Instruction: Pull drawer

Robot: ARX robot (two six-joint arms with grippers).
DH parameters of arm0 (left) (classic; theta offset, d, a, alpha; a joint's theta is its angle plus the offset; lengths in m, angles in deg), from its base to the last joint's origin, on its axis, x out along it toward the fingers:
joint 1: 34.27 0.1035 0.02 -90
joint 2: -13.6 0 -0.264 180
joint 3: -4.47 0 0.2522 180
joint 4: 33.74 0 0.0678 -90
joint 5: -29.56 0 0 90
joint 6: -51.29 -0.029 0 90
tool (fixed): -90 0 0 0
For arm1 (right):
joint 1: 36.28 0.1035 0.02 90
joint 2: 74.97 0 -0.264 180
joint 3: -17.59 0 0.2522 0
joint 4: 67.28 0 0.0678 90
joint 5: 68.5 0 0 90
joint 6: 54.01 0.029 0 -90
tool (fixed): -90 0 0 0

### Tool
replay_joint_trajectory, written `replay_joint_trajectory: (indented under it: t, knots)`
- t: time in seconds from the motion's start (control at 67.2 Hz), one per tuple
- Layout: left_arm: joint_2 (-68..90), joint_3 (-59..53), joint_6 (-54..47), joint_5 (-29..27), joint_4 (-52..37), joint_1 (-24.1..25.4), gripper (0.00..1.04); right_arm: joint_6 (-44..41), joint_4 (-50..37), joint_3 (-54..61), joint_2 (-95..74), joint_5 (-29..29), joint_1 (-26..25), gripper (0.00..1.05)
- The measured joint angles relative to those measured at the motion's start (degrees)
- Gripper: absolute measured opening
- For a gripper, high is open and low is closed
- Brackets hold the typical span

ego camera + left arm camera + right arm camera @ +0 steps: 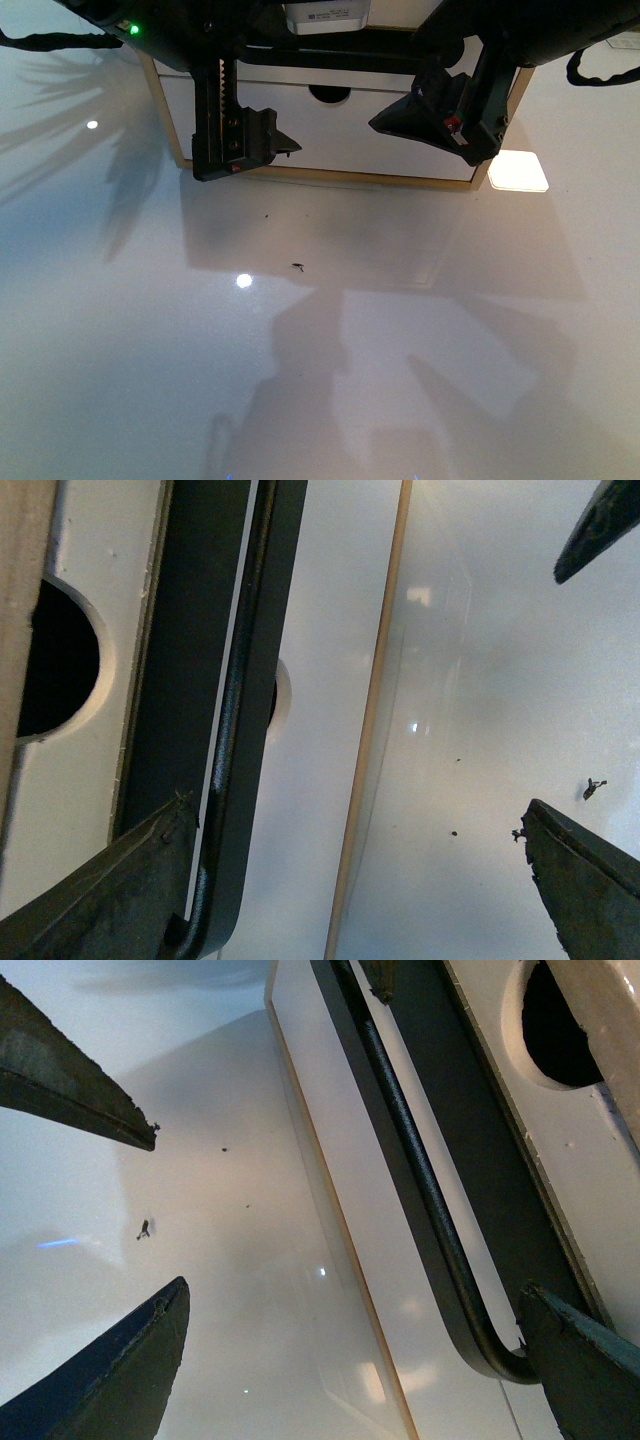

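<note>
The drawer (85,780) has a white front with a semicircular notch (55,660) and a long black bar handle (238,710) in a dark recess. In the front view my arms mostly hide it at the top. My left gripper (350,880) is open, and the handle's end lies between its jaws; one finger (100,900) sits in the recess beside the bar, the other (590,880) over the table. My right gripper (345,1370) is open around the bar's (420,1180) other end, one finger (585,1370) against the recess. Both grippers (250,150) (440,125) hang before the cabinet.
Below the handled drawer is a plain white drawer front (340,135) with only a notch (330,93), framed in light wood (330,175). The glossy white tabletop (320,360) carries small dark specks (299,266) and a bright light patch (518,170).
</note>
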Motion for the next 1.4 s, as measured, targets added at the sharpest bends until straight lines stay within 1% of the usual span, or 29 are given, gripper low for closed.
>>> replay_joint_trajectory:
  t: [0.669, 1.1, 1.398]
  knots:
    - [3.28, 1.11, 0.20, 0.20, -1.86, -0.37, 0.97, 0.26, -0.46, -3.06, -4.11, 0.46, 0.00, 0.96]
    - [3.80, 2.49, -1.77, -0.15, 2.45, -0.70, 0.97, -1.70, 3.06, -3.41, -4.20, 1.53, -0.11, 0.96]
    - [3.02, 2.73, -4.70, 0.59, 7.48, -0.70, 0.97, -4.20, 9.40, -3.89, -3.34, 3.63, -0.15, 0.96]
